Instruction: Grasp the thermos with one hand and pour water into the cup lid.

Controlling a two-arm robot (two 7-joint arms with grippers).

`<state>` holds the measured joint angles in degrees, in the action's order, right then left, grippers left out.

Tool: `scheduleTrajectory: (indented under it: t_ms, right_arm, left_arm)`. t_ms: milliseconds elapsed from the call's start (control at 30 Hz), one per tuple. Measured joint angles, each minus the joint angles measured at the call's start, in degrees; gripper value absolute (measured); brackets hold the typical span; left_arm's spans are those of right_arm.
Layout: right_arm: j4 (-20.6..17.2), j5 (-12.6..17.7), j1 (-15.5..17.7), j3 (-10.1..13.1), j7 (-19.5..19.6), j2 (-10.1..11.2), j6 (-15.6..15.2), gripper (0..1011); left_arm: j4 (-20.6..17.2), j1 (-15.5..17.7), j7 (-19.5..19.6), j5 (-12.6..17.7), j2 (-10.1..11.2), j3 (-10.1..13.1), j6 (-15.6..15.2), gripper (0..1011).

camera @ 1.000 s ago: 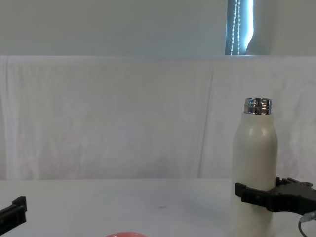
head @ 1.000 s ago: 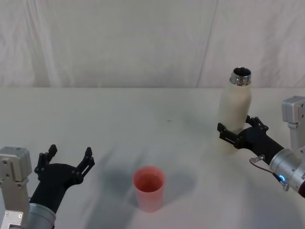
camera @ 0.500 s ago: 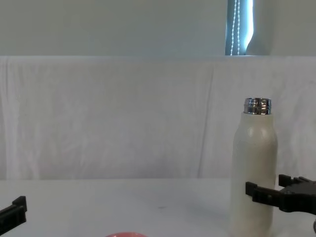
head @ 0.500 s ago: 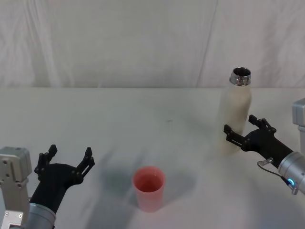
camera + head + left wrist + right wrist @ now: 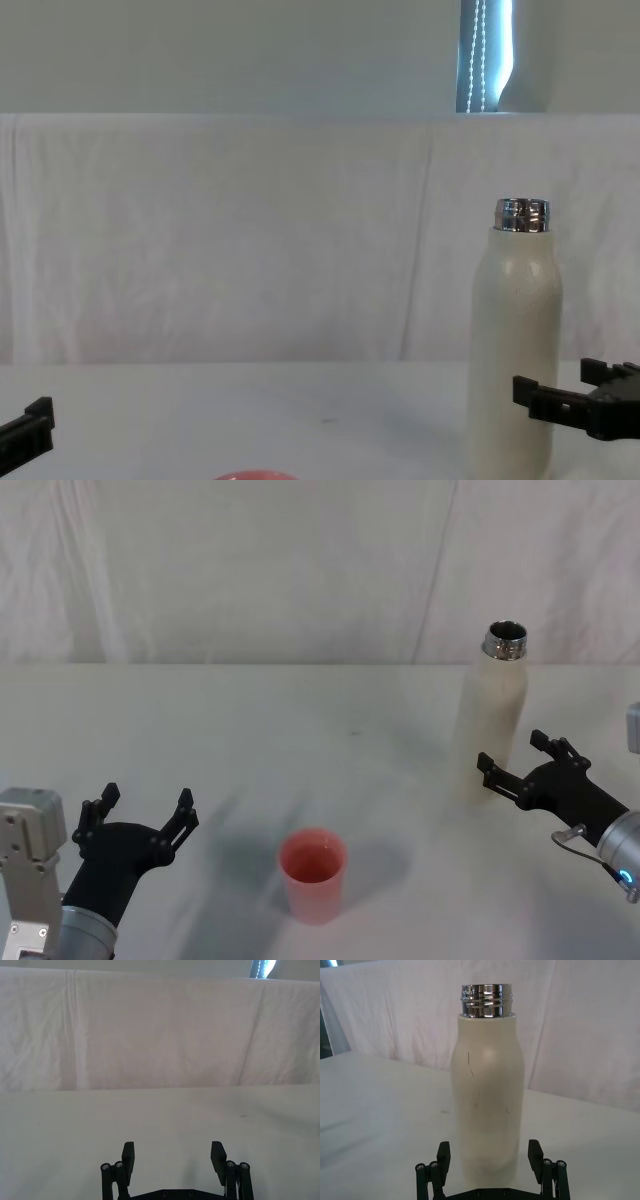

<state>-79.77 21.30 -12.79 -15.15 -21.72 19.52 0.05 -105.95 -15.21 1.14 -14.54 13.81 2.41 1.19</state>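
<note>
Two grippers are seen in the head view. The thermos point(image 5: 493, 712) stands upright at the far right of the table point(image 5: 300, 720), cap off, dark open mouth up. The right gripper point(image 5: 520, 768) is held just beside its lower body on the near-right side, jaws spread wide, nothing between them. The cup lid point(image 5: 313, 873), pink-red and upright, sits near the front centre, well apart from the thermos. The left gripper point(image 5: 140, 816) is parked at front left, jaws wide, empty.

Left wrist view: the left gripper point(image 5: 174, 1156) is shown w/ fingers apart over bare table.

Right wrist view: the thermos point(image 5: 488, 1095) is framed dead ahead of the right gripper point(image 5: 490, 1156); its fingers are spread a bit wider than the body, flanking its base w/o contact as far as can be judged. Cream matte shell, fine scuffs, shiny threaded steel neck.

Chest view: the thermos point(image 5: 515, 350) is seen from the side, w/ the right gripper point(image 5: 565, 395) low at its right and only the cup lid point(image 5: 255, 475) rim at the bottom edge.

Handling, as judged: rigid steel, likely weighty if filled, matte coat not too slippery. A hold at mid-body is advised, approx. where the sides run straight, so tipping can be controlled. The cup lid is prob. light and easily knocked.
</note>
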Motion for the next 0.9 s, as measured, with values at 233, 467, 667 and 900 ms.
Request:
scheduleTrajectory:
  t_ms: [233,467,667,900]
  right_arm:
    - [-1.8,0.4,1.9,0.7,0.7,0.9,-0.6,1001]
    - [-3.9,1.0,3.6,1.4,1.4,1.4,-0.8,1001]
    - [-8.2,-0.2,6.9,2.3,4.4,1.2,0.4,1001]
    - [-13.5,-3.6,11.6,3.5,8.0,0.7,2.3,1001]
  left_arm:
    - [0.0,0.0,0.0,0.0,0.0,0.0,0.0,1001]
    - [0.0,0.0,0.0,0.0,0.0,0.0,0.0,1001]
    - [0.0,0.0,0.0,0.0,0.0,0.0,0.0,1001]
    - [0.0,0.0,0.0,0.0,0.0,0.0,0.0,1001]
